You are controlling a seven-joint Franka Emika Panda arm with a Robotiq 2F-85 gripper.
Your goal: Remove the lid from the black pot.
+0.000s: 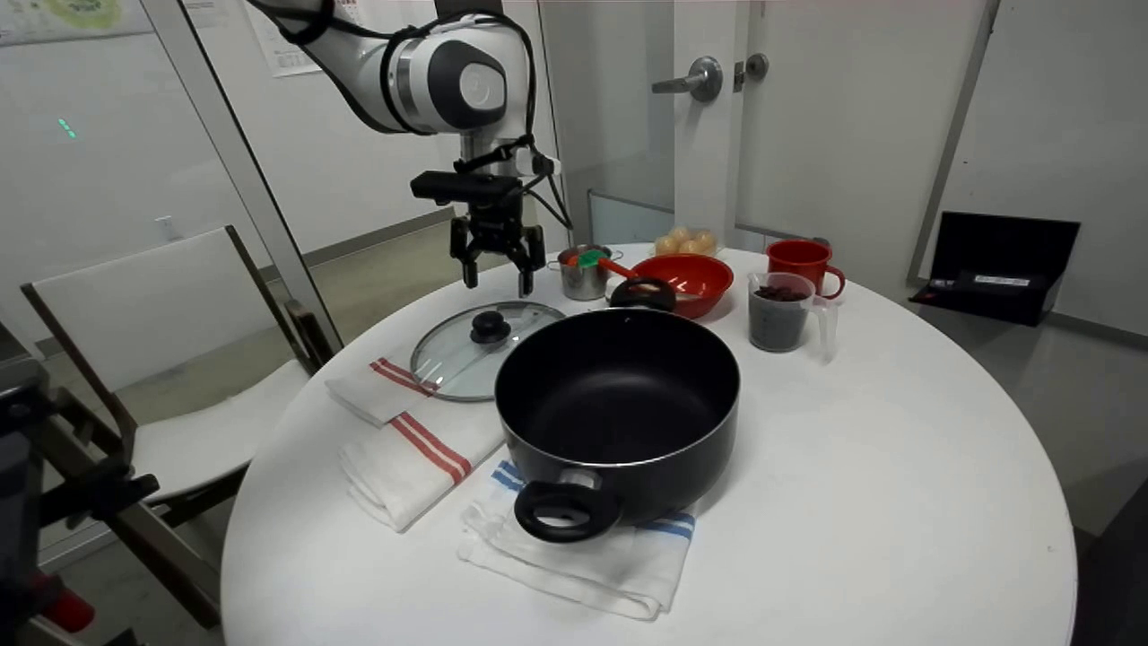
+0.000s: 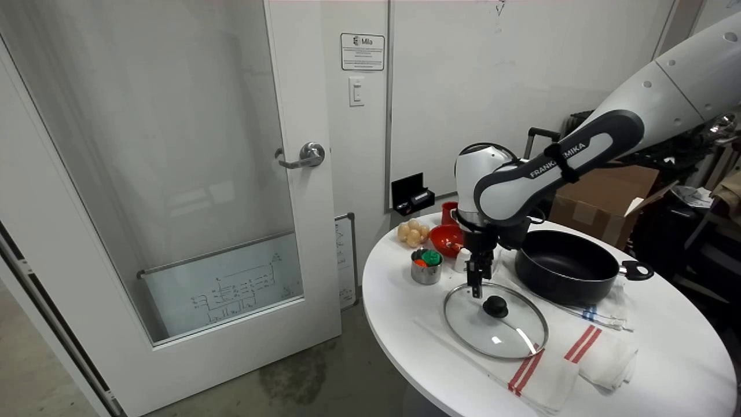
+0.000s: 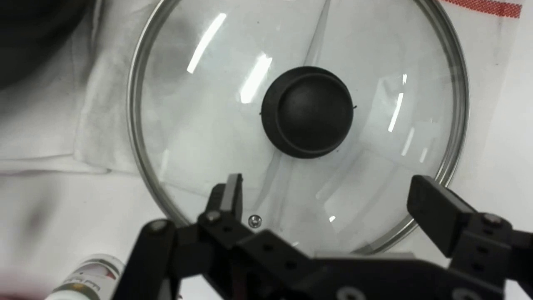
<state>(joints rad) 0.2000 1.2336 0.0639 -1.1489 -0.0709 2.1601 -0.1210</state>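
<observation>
The glass lid (image 1: 462, 363) with its black knob (image 1: 490, 327) lies on the table, partly over a red-striped towel, beside the black pot (image 1: 664, 475). It also shows in an exterior view (image 2: 495, 336). The pot is uncovered and its inside looks empty; it stands on a blue-striped towel. My gripper (image 1: 498, 283) is open and empty, pointing down above the lid. In the wrist view the fingers (image 3: 327, 181) are wide apart over the lid's near part, with the knob (image 3: 308, 112) ahead of them, untouched. A dark edge of the pot (image 3: 37, 37) shows at upper left.
A red bowl (image 1: 695, 276), a steel cup (image 1: 585, 278) with green and orange items, a measuring cup (image 1: 777, 318), a red mug (image 1: 800, 260) and pale round items (image 1: 686, 242) stand near the pot. The red-striped towel (image 1: 421, 458) lies beside the pot.
</observation>
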